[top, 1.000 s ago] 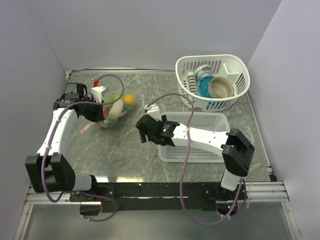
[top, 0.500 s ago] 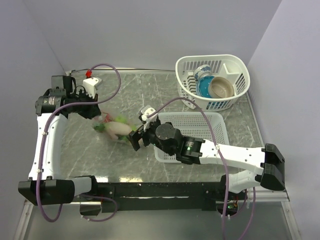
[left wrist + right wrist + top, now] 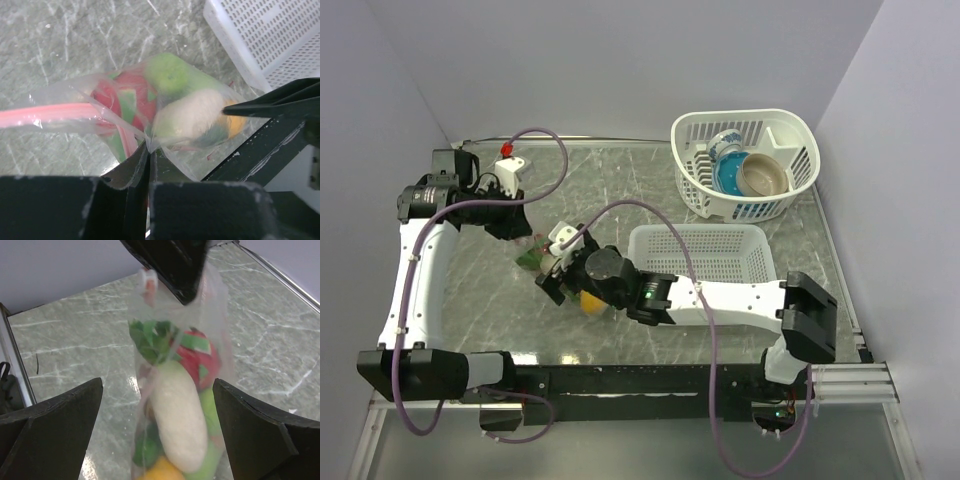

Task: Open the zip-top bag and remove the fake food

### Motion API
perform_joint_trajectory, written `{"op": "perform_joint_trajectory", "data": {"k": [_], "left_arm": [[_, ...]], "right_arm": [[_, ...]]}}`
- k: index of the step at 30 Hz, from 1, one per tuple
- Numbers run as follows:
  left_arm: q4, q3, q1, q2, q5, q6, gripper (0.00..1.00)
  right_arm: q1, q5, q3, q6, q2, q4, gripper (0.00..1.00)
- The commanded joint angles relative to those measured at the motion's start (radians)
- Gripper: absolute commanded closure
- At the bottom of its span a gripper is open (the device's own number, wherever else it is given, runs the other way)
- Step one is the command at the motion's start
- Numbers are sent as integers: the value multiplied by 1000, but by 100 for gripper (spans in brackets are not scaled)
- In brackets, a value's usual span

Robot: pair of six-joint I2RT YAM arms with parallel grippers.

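The clear zip-top bag (image 3: pixel 532 256) hangs from my left gripper (image 3: pixel 517 225), which is shut on a fold of its plastic (image 3: pixel 149 149). Its pinkish-red zip strip (image 3: pixel 50 114) trails to the left. The fake food is inside it: a green ball (image 3: pixel 170 75), red pieces (image 3: pixel 125 95), a cream oblong (image 3: pixel 177 415), a leafy green vegetable (image 3: pixel 150 337) and an orange (image 3: pixel 160 471). My right gripper (image 3: pixel 552 275) is open, one finger (image 3: pixel 50 430) on each side of the bag's lower part without touching it. The left gripper (image 3: pixel 170 265) shows above the bag in the right wrist view.
The white rectangular basket (image 3: pixel 760 262) stands just right of the bag, under my right arm. A round white basket (image 3: pixel 790 130) at the back right holds a blue-patterned cup (image 3: pixel 725 148) and a tan bowl (image 3: pixel 765 175). Walls close in the left, back and right.
My right gripper has moved left from beside the rectangular basket to straddle the hanging bag. The left gripper has lifted the bag off the table and holds it near the same spot.
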Motion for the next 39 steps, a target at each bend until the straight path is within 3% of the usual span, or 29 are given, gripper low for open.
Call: {"op": "perform_joint_trajectory", "data": {"k": [1,8,14,16,18,19,22,26,32,39], "left_arm": [[14,38,-17,-18,80,-17,92],[-20,31,-20,-25,119,-23,85],[-55,93,-22,-30,109,-17,63],[-6,61,-22,-42,63,-22,48],[58,-19,-20,-67,-44,3,44],[83,-51,-20,-74,-83,18,41],[187,-168,35,-103,-169,69,29],[261,-196,235,-20,-120,81,24],[169,-131,400,189,12,166,27],[199,-275,412,301,73,273,25]], "right_arm": [[7,31,82,-55,36,90,2],[7,33,150,-67,105,87,14],[0,7,190,-47,134,9,44],[0,4,170,-42,122,-14,49],[1,-56,146,-42,87,-60,44],[0,-87,121,-47,74,-83,30],[24,-132,78,-65,56,-135,13],[50,-105,93,-35,111,-155,9],[66,-63,119,22,230,-217,8],[76,-8,0,131,212,-227,9]]}}
